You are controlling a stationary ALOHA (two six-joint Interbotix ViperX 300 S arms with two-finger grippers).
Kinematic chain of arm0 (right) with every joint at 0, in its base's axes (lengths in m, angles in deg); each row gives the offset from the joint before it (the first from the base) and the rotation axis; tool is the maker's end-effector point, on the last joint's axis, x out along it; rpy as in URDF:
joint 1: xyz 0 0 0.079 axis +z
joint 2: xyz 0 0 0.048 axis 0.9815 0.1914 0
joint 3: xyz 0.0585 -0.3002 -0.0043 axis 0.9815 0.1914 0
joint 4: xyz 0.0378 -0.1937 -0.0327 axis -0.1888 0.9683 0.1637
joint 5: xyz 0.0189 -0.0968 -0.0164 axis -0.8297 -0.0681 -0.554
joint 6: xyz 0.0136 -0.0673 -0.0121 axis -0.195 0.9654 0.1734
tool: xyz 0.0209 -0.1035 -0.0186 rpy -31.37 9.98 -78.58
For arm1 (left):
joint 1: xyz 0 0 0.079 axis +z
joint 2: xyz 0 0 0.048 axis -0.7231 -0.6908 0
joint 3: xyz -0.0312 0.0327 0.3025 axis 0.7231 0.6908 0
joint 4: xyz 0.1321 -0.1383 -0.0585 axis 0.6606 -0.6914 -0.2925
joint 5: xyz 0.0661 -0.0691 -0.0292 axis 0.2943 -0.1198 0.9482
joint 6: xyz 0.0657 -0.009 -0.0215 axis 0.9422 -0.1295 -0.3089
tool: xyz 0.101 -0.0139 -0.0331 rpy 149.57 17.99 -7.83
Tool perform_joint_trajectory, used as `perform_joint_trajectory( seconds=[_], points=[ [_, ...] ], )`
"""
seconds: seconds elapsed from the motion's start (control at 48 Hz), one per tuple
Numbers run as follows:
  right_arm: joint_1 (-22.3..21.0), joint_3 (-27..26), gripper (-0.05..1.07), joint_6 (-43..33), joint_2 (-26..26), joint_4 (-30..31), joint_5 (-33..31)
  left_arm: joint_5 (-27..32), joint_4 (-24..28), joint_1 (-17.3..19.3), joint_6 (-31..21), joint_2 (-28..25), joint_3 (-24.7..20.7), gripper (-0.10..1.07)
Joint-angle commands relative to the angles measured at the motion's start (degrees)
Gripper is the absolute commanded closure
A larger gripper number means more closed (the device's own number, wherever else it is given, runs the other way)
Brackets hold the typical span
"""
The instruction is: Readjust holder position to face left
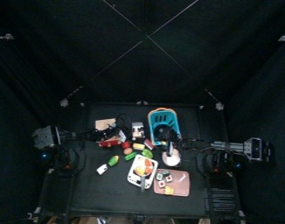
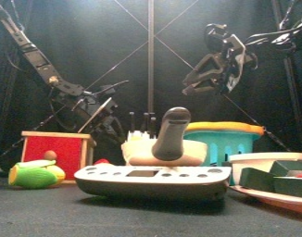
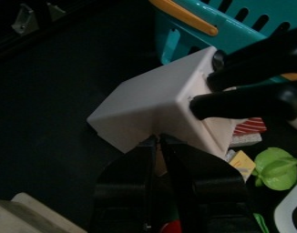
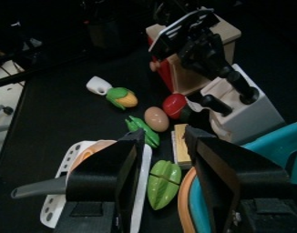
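— From the top: holder (image 1: 107,124) at the table's left part, left gripper (image 1: 114,134) just beside it, right gripper (image 1: 194,147) well apart

— From the front: red face toward the camera, so not yet turned left

— Left wrist: fills with the white block (image 3: 158,105), not the holder. Could close on the wrong thing

— Right wrist: left fingers parted, nothing seen between; right fingers parted and empty. Might also clip the block's black handles (image 4: 227,84) and tip it
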Motion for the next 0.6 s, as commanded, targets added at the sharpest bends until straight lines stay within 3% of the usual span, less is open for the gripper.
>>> perform_joint_trajectory(
  seconds=[0.0, 0.292, 0.583],
  points=[
    [-0.26, -0.62, 0.24, 0.00, -1.14, -0.09, 0.53, -0.18, 0.09, 0.79, 0.09, 1.05, -1.05, 0.40],
    [-0.18, -0.62, 0.24, 0.00, -0.88, 0.00, 0.53, -0.18, 0.26, 3.25, 0.18, 0.62, -2.64, 0.40],
    [-0.26, -0.62, 0.24, 0.00, -0.79, 0.00, 0.53, 1.41, 0.62, 3.87, 0.26, -3.16, -6.42, 0.40]
  ],
)
